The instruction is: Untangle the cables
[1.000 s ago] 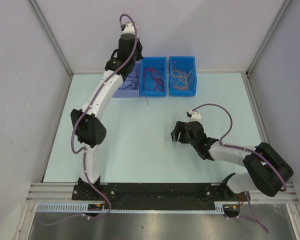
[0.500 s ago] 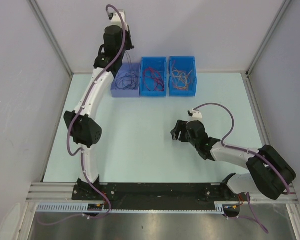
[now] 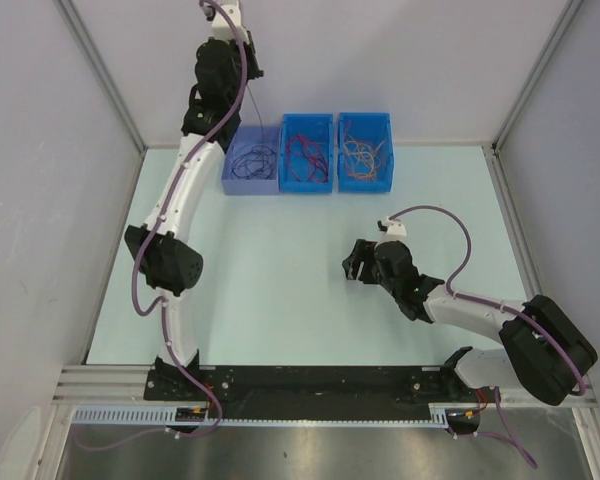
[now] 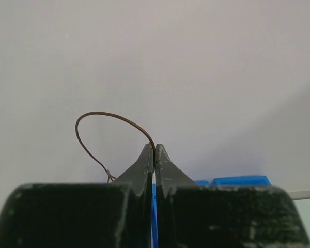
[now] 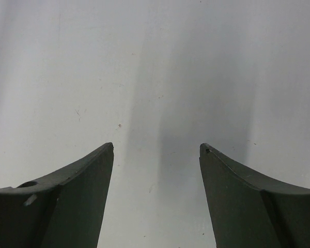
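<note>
At the far edge of the table [image 3: 280, 300], three open rectangular plastic bins stand side by side: a pale lavender left bin [image 3: 250, 187], then a bright blue middle bin [image 3: 307, 185] and right bin [image 3: 365, 185]. Each holds loose, curly cables [image 3: 307, 152]: black in the left bin, mostly red in the middle, orange in the right. The table is a flat, matte, pale green sheet; in the right wrist view it shows faint scratches.

The left gripper [image 3: 248, 72] is raised high above the left bin, against the plain grey wall [image 4: 196, 62]. Its black, wedge-shaped fingers are pressed tip to tip and pinch one thin dark wire [image 3: 248, 115]. In the top view this wire runs nearly straight down from the fingertips into the left bin, so its long axis stands close to vertical. Its lower end lies among the black strands there. In the left wrist view the wire [image 4: 113, 114] leaves the closed tips of the left gripper [image 4: 154, 150], arcs up and to the left in a smooth half loop, then drops behind the left finger.

The right gripper [image 3: 355, 265] hovers over bare table, well apart from the bins. The right wrist view shows the right gripper [image 5: 156, 150] with jaws spread wide and nothing between them.
</note>
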Available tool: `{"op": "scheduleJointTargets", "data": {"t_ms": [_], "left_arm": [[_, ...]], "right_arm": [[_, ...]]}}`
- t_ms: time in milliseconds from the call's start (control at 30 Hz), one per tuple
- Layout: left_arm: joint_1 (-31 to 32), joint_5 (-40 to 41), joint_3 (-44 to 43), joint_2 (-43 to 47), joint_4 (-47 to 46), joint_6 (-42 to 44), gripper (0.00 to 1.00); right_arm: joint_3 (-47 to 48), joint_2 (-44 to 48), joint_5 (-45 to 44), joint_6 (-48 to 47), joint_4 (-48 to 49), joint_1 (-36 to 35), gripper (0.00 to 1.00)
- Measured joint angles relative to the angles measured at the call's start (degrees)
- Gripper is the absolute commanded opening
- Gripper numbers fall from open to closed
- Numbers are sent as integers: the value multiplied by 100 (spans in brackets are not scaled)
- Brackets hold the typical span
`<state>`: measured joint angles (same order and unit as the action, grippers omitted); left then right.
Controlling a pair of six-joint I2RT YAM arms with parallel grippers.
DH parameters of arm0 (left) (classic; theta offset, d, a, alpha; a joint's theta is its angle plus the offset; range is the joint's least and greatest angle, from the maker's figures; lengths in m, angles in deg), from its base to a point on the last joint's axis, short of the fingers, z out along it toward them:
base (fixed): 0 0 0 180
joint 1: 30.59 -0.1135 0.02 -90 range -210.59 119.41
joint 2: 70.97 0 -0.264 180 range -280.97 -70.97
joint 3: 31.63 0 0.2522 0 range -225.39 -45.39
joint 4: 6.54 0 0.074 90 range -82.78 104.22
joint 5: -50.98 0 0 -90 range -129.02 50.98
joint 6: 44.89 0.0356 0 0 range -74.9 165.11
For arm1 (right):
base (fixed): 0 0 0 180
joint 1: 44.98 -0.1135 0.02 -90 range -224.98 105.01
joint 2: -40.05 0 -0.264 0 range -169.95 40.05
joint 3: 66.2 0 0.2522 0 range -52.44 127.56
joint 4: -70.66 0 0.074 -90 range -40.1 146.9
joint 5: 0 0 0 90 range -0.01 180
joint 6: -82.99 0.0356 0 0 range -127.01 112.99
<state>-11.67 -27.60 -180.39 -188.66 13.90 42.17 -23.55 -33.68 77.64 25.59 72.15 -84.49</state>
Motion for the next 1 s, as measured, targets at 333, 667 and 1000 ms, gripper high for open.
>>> {"op": "scheduleJointTargets", "data": {"t_ms": [333,667,1000], "left_arm": [[-109,55,1364,-22,-186,-109,0],[-138,348,1727,-319,-81,-341,1],[-295,184,1727,-931,291,-658,0]], "right_arm": [[0,4,-2,0,-2,0,72],[0,4,-2,17,-2,0,72],[0,4,-2,20,-2,0,72]]}}
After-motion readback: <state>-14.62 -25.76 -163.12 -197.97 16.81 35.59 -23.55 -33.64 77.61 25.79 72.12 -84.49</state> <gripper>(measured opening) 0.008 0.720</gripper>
